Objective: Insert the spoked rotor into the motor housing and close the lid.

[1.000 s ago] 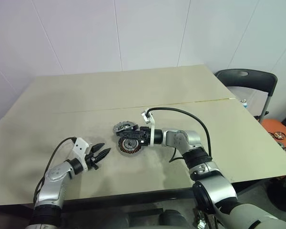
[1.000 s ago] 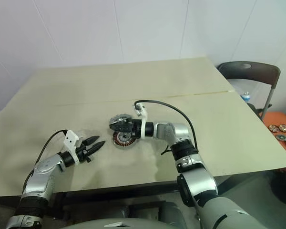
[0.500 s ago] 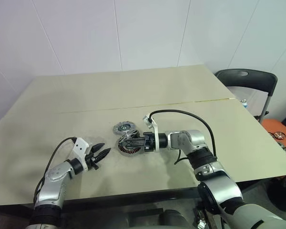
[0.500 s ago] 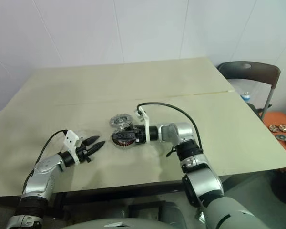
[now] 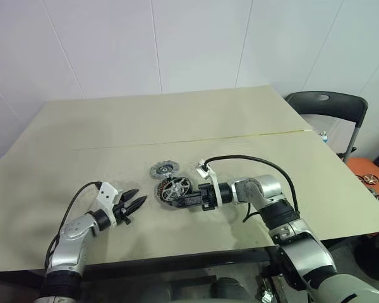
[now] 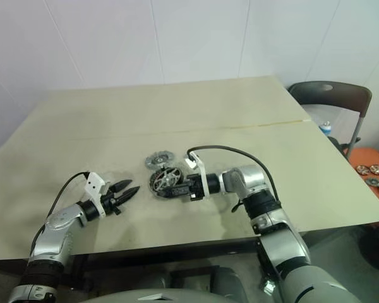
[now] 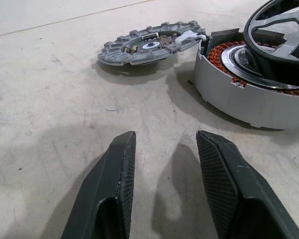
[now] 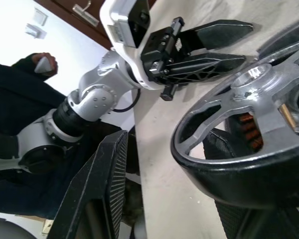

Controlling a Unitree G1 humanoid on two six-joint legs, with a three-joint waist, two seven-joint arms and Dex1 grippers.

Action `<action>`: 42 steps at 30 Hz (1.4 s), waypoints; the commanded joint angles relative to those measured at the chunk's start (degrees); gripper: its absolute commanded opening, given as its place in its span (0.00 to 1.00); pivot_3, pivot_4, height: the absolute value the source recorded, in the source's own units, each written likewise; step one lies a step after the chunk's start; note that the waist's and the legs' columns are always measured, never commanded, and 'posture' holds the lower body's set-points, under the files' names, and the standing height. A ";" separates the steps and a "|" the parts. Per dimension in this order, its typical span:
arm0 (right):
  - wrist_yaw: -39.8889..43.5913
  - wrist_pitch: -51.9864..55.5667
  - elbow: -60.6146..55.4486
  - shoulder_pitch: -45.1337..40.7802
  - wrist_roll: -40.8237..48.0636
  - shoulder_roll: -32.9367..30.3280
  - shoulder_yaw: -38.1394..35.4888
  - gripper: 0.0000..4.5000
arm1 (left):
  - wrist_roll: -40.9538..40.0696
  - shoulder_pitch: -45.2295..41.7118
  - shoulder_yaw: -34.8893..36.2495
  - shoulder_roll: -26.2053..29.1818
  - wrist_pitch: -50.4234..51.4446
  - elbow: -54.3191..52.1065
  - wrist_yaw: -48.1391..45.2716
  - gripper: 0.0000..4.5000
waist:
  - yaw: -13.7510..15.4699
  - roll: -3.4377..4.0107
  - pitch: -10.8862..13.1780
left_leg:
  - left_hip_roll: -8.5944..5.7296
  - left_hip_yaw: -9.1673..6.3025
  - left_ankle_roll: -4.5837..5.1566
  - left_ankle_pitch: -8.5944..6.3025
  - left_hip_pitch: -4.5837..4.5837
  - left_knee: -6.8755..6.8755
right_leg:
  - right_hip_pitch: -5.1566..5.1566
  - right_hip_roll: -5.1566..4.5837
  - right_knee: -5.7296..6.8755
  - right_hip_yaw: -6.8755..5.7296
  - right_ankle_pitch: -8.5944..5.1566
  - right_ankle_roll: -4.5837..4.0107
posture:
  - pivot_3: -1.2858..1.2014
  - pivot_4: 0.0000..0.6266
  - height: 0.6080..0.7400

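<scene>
Left gripper [image 5: 134, 206] hovered low over the counter [image 5: 82, 126], jaws apart and empty. Lid [image 5: 163, 168] lay flat behind the motor housing [image 5: 166, 194]. Spoked rotor [image 5: 176, 188] sat tilted on the housing, unseated; could jam or slide off. Right gripper [image 5: 188, 199] alongside, jaws open around rotor's rim. Counter edges well apart.

Bright, even overhead light, soft shadows on the table [image 5: 252, 120]; right wrist view's background looks kinda blown out.

Spoked rotor [image 5: 175, 187] rests tilted on motor housing [image 5: 166, 192].
</scene>
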 commanded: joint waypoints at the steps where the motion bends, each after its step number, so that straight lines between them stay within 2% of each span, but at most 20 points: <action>1: -0.33 -1.47 -0.87 -1.76 -1.63 0.06 1.87 0.54 | 0.52 0.07 -1.89 -0.74 0.60 0.10 -0.01 0.46 | 0.00 0.00 0.00 | 0.00 0.00 0.00 0.00 0.00 0.00 | 0.00 0.00 0.00 0.00 0.00 0.00 | 0.52 0.00 1.00; 11: 4.74 -2.15 -3.02 -4.55 -4.87 -3.81 9.45 0.54 | 0.65 -0.04 -2.10 -1.07 0.59 0.01 0.09 0.46 | 0.05 0.00 0.00 | 0.00 -0.01 0.00 0.00 -0.01 0.01 | 0.00 -0.01 -0.02 -0.02 0.00 0.00 | 0.52 0.00 1.00; 17: 5.14 -11.90 -1.53 -7.74 -12.33 -6.10 14.32 0.54 | 0.80 0.24 -2.17 -1.66 0.40 -0.08 0.46 0.46 | 0.27 0.00 0.00 | 0.00 -0.01 0.00 0.00 -0.01 0.01 | 0.01 -0.01 -0.03 -0.06 0.00 0.00 | 0.52 0.00 1.00; 21: 3.55 -18.30 1.03 -10.59 -15.59 -6.21 12.66 0.54 | 0.90 0.62 -2.17 -2.04 0.32 -0.34 0.69 0.46 | 0.59 0.00 0.00 | 0.00 -0.01 0.00 0.00 0.00 0.02 | 0.01 0.00 -0.02 -0.09 0.00 0.01 | 0.52 0.00 1.00; 29: 4.07 -29.89 3.81 -11.78 -23.22 -9.75 13.90 0.54 | 1.12 0.31 -2.25 -2.06 0.33 0.10 0.22 0.46 | 1.02 0.00 0.00 | 0.00 0.00 0.01 -0.01 -0.01 -0.01 | 0.01 0.01 -0.10 -0.09 0.00 0.00 | 0.52 0.00 1.00; 42: 2.89 -36.51 8.41 -11.08 -28.08 -10.16 12.49 0.54 | 1.38 -0.77 -2.76 -1.97 0.51 0.98 -0.63 0.46 | 1.25 0.04 -0.02 | 0.00 -0.03 0.05 -0.03 -0.08 -0.04 | 0.02 -0.01 -0.23 -0.08 0.01 -0.02 | 0.52 0.00 1.00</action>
